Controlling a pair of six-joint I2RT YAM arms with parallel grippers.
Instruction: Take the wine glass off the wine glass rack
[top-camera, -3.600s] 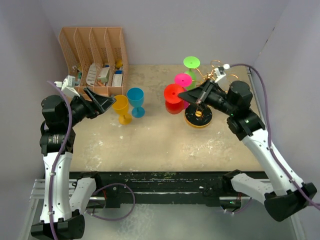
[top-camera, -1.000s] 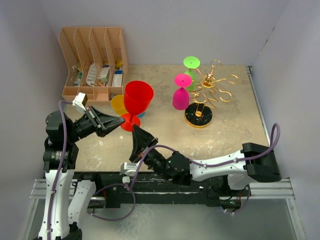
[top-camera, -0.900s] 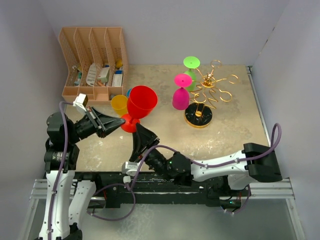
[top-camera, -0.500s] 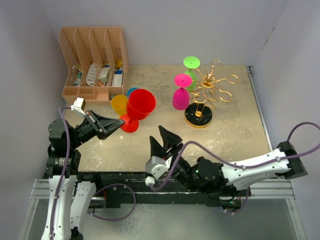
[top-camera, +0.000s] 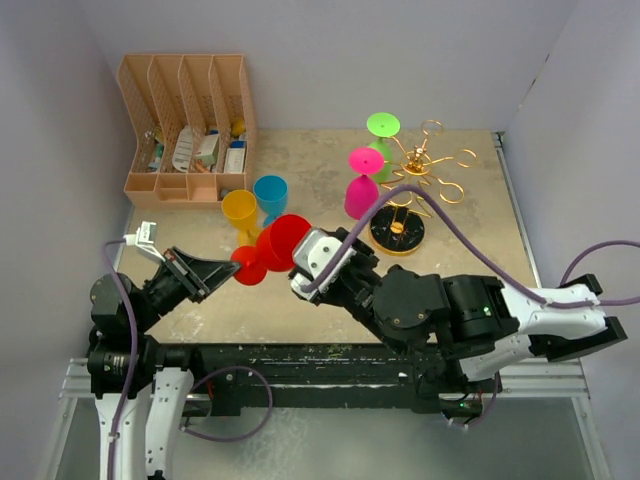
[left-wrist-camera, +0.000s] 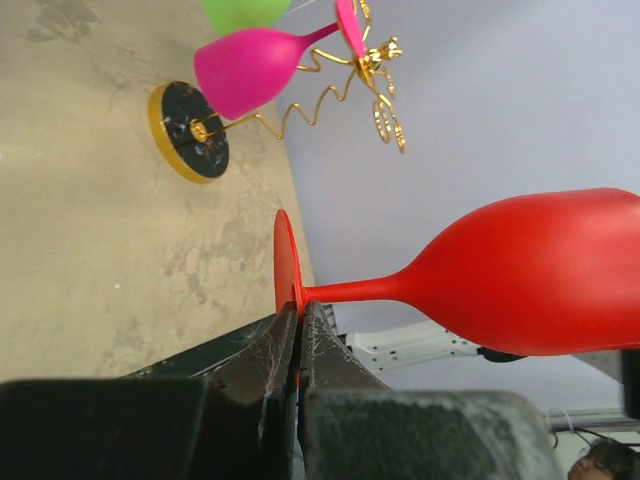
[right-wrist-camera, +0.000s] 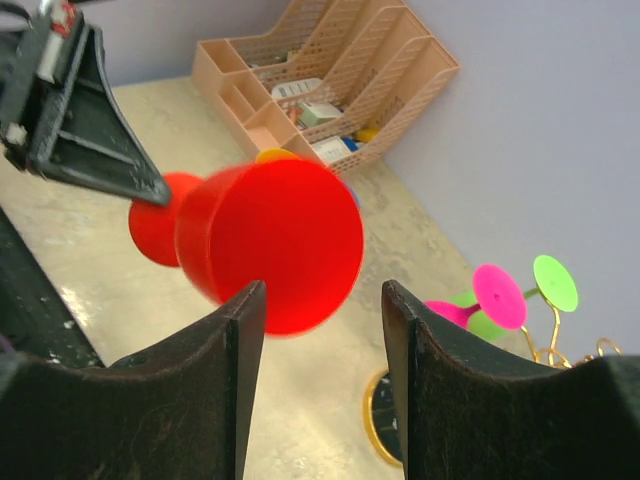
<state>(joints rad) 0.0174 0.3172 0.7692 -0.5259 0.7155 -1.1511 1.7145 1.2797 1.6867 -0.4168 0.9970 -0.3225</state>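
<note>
the left gripper (left-wrist-camera: 297, 322) was pressed together on the thin edge of the foot of the red wine glass (left-wrist-camera: 540, 270), its two fingers pinching the disc with the stem and bowl jutting out sideways beyond them. in the top view the glass (top-camera: 280, 243) sat tipped well off upright above the table's near middle, apparently clear of the surface, its open mouth turned toward the right gripper (right-wrist-camera: 322, 292). that gripper was about half open and held nothing; the bowl filled the gap between its fingers in the right wrist view, but whether they touched it i could not tell.

farther out, the wine glass rack (top-camera: 398, 231) stood well apart at the back right, a pink glass (top-camera: 362, 195) and a green glass (top-camera: 380, 126) hanging from its arms. a yellow glass (top-camera: 241, 210) and a blue glass (top-camera: 270, 190) stood upright just behind the red one, near the organizer (top-camera: 185, 120).

by my reading, the red glass was already off the rack and the step in hand was passing it to the right gripper. the next move called for closing the right gripper on the bowl while the glass was still in the air, and only then parting the left fingers.
</note>
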